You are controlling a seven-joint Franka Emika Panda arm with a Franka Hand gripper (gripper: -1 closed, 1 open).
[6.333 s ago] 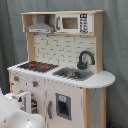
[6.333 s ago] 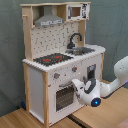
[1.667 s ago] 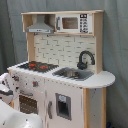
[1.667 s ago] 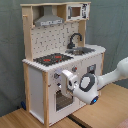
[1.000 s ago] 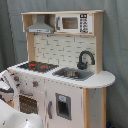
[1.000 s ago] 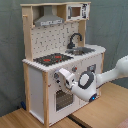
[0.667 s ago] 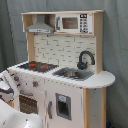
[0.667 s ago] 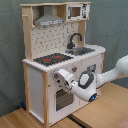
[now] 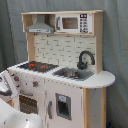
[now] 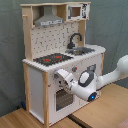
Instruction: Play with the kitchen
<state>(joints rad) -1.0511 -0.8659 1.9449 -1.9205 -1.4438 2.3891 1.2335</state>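
The kitchen (image 9: 60, 70) (image 10: 62, 57) stands upright in both exterior views, in front of a grey-green curtain (image 9: 115, 45); in the second exterior view it rests on a light wooden tabletop (image 10: 30, 117). Its red-ringed stovetop (image 9: 36, 65) (image 10: 53, 59) lies beside the sink (image 9: 72, 74) (image 10: 82, 50) with the black faucet (image 9: 85, 59) (image 10: 75, 38) behind, under the grey hood (image 9: 40, 25) (image 10: 49, 19). Only the first exterior view shows the front squarely, with the oven door (image 9: 29, 102). The second exterior view shows the white arm (image 10: 107, 77) reaching in from the second exterior view's right, its gripper (image 10: 60, 75) up against the knob panel above the oven; I cannot tell how its fingers stand.
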